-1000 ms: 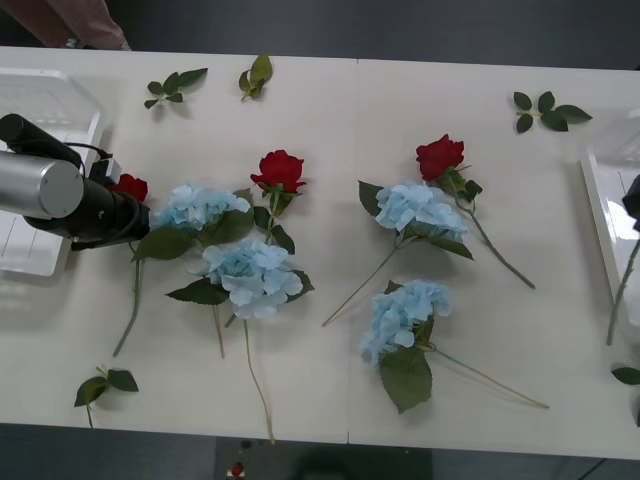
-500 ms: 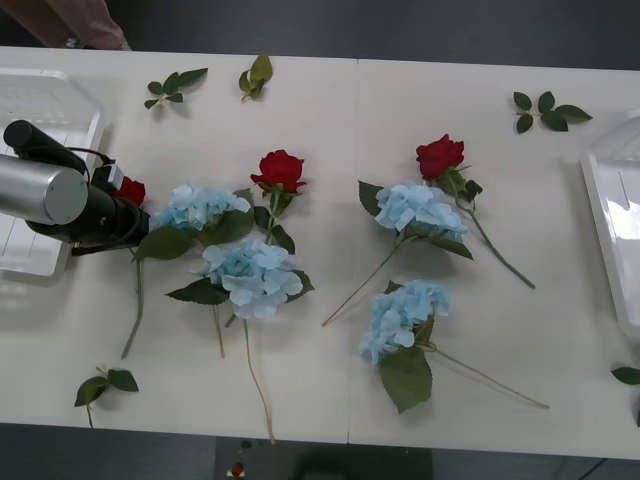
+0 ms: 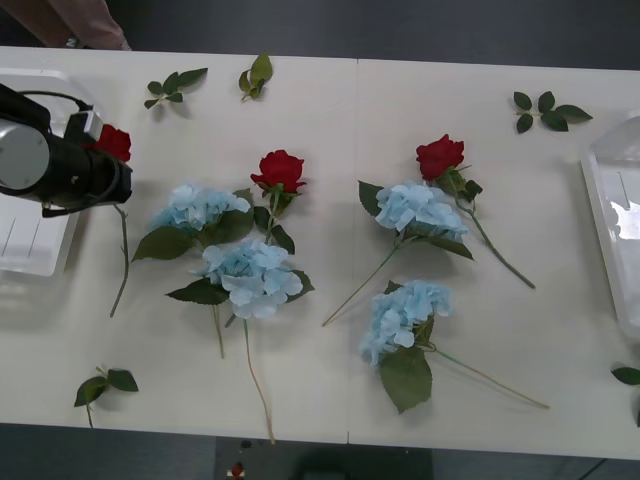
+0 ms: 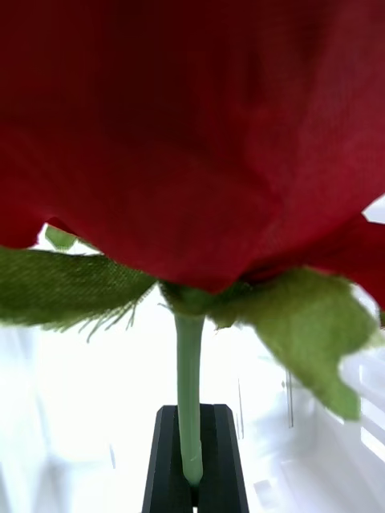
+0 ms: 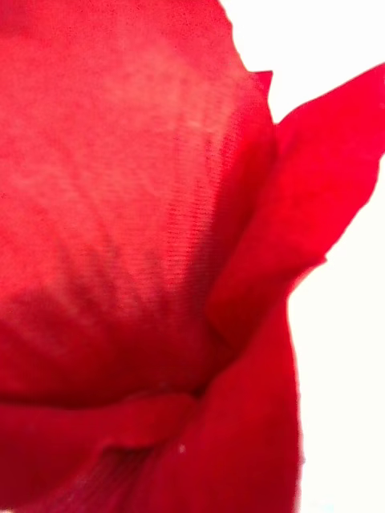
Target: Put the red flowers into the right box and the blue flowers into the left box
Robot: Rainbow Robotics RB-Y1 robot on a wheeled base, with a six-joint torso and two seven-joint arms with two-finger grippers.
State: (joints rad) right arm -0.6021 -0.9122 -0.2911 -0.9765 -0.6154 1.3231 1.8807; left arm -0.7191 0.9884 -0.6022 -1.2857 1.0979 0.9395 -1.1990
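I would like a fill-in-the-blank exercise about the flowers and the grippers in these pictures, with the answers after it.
1. The blue flowers lying on the table number ____.
2. The right gripper is shut on the green ____ of a red rose.
3. The left gripper is lifting, beside the left box, a rose coloured ____.
Answers: four; stem; red.

Bright, even light falls on the table [image 3: 340, 150]; shadows under the blue flowers [image 3: 250, 275] are faint. The right box [image 3: 612, 230] glares white. Both wrist views are blurred by red petals, backgrounds blown out.
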